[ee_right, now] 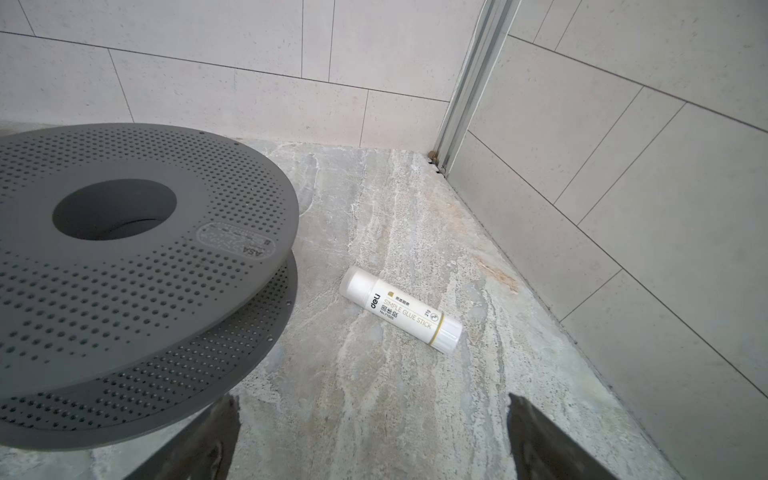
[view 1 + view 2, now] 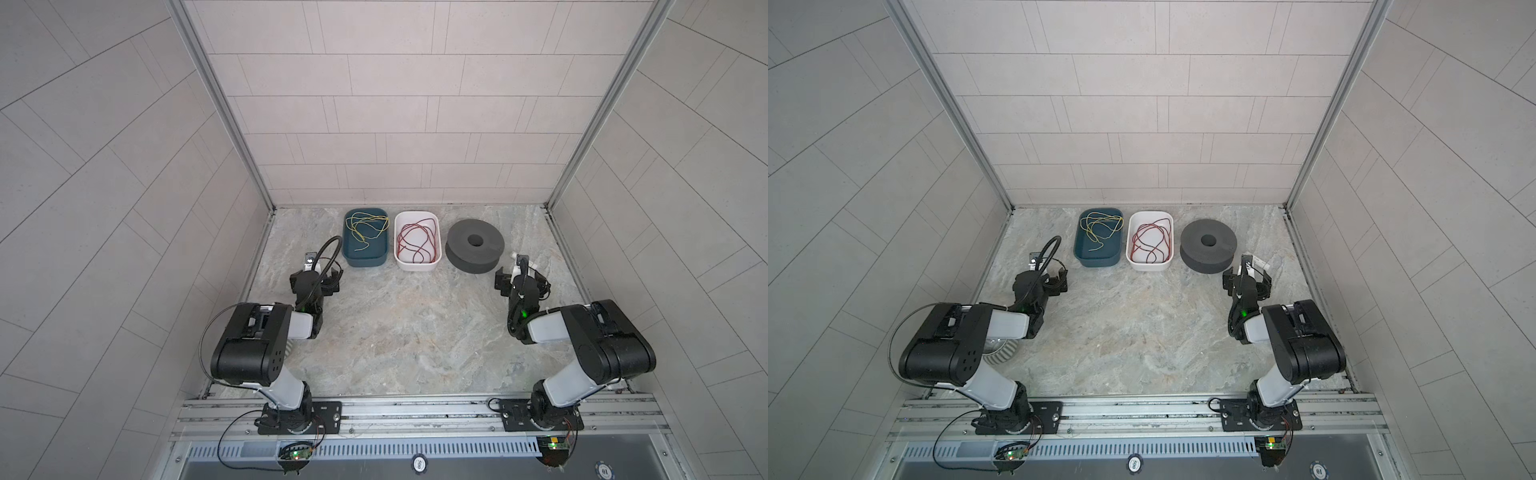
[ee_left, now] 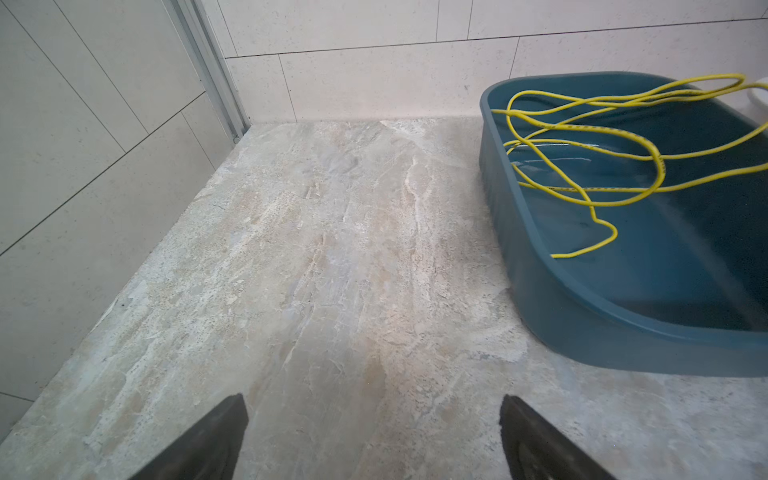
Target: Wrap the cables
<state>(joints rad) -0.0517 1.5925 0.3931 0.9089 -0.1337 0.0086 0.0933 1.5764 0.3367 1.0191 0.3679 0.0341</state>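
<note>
Robot lab cell: tiled wall panels (image 2: 395,104), aluminium base rail (image 2: 415,409), stone-look tabletop (image 2: 395,332).

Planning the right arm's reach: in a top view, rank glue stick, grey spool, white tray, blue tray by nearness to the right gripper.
1. Glue stick, just beyond right gripper.
2. Grey spool, ahead-left.
3. White tray, middle.
4. Blue tray, far left.
</note>
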